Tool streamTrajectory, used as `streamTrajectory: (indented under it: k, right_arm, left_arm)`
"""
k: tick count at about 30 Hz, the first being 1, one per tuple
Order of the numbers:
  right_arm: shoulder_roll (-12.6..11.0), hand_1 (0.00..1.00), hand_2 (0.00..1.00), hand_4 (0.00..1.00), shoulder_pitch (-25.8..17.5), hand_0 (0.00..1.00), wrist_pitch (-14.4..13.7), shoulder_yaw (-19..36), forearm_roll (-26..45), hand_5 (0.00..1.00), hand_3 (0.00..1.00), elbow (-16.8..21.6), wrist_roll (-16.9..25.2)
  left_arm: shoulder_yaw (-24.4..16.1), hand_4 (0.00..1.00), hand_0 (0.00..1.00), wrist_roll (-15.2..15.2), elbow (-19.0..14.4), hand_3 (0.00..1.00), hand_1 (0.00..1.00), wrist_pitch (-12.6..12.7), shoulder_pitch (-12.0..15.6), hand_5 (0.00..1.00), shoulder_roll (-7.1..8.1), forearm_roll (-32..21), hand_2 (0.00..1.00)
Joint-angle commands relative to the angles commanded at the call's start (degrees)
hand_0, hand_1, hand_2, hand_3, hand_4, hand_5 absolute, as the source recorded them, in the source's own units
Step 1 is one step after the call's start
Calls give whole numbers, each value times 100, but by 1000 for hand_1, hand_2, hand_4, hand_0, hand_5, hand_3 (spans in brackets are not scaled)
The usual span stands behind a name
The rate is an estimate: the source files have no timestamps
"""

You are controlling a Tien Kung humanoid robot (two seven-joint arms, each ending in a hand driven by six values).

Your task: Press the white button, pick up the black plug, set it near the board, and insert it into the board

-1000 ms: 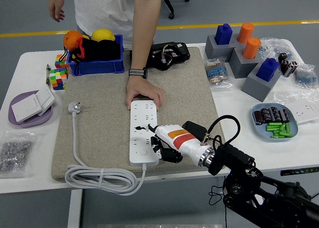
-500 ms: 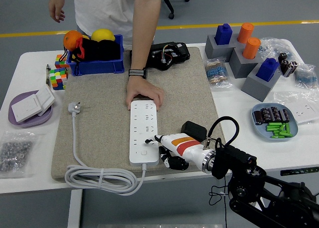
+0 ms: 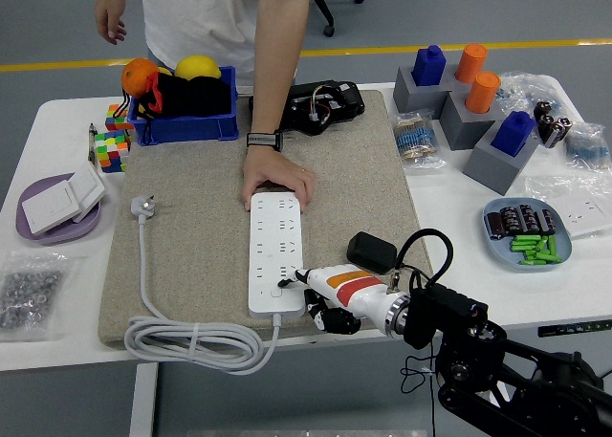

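The right hand (image 3: 320, 298), fingers curled and holding nothing, points one fingertip at the board (image 3: 275, 251); the black plug (image 3: 371, 251) looks light, rigid, best pinched across its sides

The desk (image 3: 57, 356) has a smooth, matt white top. Over it lies a mat (image 3: 201, 217) of rough beige cloth with a felt-like weave. The power strip (image 3: 276, 251) is smooth white plastic with a slight sheen, and its cord (image 3: 191, 341) looks like rubbery white plastic. The black plug (image 3: 372, 251) is matt black plastic. The right hand (image 3: 330, 298) has a glossy white shell with orange and red patches and black finger joints. The bin (image 3: 182, 126) is shiny blue plastic. The plate (image 3: 57, 229) is smooth, matt purple.
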Motion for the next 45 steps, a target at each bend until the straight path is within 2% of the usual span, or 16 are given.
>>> streamTrajectory:
  k: [14, 32, 43, 45]
  right_arm:
    - [-14, 2, 146, 2, -11, 2, 63, 3, 77, 2, 821, 213, -38]
    - [-30, 2, 145, 2, 50, 2, -1, -259, -77, 2, 814, -40, -7]
    - [23, 2, 147, 2, 39, 2, -77, 93, -59, 2, 806, 420, 135]
    - [5, 2, 147, 2, 10, 2, -218, 121, -86, 2, 806, 460, 270]
  left_arm:
    - [4, 574, 826, 0, 0, 795, 790, 7, -19, 481, -1, -38, 763]
    - [15, 574, 826, 1, 0, 795, 790, 14, -20, 484, -3, -68, 763]
    - [28, 574, 826, 13, 0, 795, 790, -4, 0, 484, 4, -13, 763]
    - [33, 574, 826, 13, 0, 795, 790, -7, 1, 484, 6, -6, 763]
